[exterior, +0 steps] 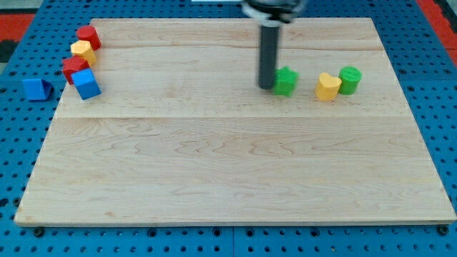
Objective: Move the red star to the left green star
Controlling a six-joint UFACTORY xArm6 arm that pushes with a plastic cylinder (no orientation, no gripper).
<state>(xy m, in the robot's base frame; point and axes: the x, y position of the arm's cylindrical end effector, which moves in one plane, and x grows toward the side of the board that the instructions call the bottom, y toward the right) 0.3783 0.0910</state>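
My rod descends from the view's top, where its mount is cut off by the frame edge, and my tip (266,86) rests on the table (228,171) just beside the view's left side of a green star (286,81), close enough that I cannot tell whether the two touch. The arm carries no hand, so there is no open or closed state to report; the rod alone makes contact. The rod hides a narrow strip of the table behind it. Further toward the view's right, a yellow block (328,86), shape unclear, sits just beside a green cylinder (350,80); the small gap between them is hard to judge. The red star (73,68) lies well apart from my tip, in a cluster at the table's upper-left corner, and its points are only partly legible because a yellow block (83,51) overlaps its upper edge and a blue cube (86,83) covers its lower right. A red cylinder-like block (88,36) tops the cluster. A blue triangular block (35,88) sits off the table on the blue pegboard (21,143).
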